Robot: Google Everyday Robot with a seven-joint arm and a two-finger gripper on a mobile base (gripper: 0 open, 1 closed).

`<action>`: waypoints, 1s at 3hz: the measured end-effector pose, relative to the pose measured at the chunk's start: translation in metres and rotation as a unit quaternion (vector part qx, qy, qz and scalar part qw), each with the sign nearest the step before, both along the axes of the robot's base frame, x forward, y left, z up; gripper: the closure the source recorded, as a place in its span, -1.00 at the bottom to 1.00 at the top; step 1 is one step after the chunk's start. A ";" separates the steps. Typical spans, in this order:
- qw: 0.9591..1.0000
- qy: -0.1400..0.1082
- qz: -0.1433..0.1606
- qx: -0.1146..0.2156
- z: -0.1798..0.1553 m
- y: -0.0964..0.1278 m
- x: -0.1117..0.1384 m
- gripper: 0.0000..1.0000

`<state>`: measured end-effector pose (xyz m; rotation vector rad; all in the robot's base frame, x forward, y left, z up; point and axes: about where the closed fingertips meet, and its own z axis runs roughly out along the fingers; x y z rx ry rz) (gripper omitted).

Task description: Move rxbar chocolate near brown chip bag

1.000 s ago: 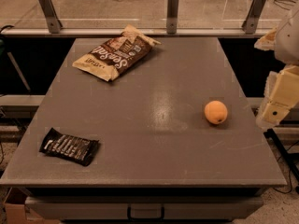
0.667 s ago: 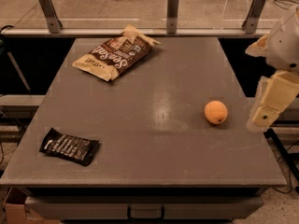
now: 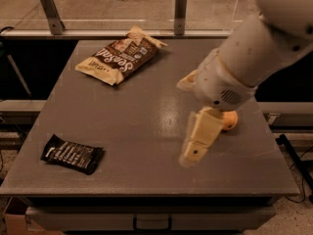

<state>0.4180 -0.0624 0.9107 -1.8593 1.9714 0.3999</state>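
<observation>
Since the earlier frames, the arm [image 3: 254,48] has swung in from the right edge and now reaches over the counter [image 3: 137,111]; the chocolate bar, the chip bag and the orange lie where they did.

Camera view. The white arm enters from the upper right and slopes down to the left. Its cream pincer [image 3: 193,153] hangs over the right-centre of the counter, pointing down and left; it is wide open, and it grips nothing that can be seen.

The chocolate bar [image 3: 72,153], a flat black wrapper with white lettering, lies near the front left corner, well apart from the pincer. The chip bag [image 3: 120,56], dark brown with cream ends and white lettering, lies slantwise at the far left-centre, well apart from the bar. The orange [image 3: 230,120] rests on the right side, partly hidden behind the pincer's base.

Surface: a flat, dull grey top with a faint sheen at its middle and a drawer handle [image 3: 152,223] below the front edge.

Room: two metal posts [image 3: 50,10] stand along a rail behind the counter, with pale floor [image 3: 112,4] beyond them, and dark cables [image 3: 299,163] trail on the right.
</observation>
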 end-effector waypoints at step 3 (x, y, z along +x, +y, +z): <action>0.991 0.012 0.094 0.092 -0.007 0.158 -0.016 -1.00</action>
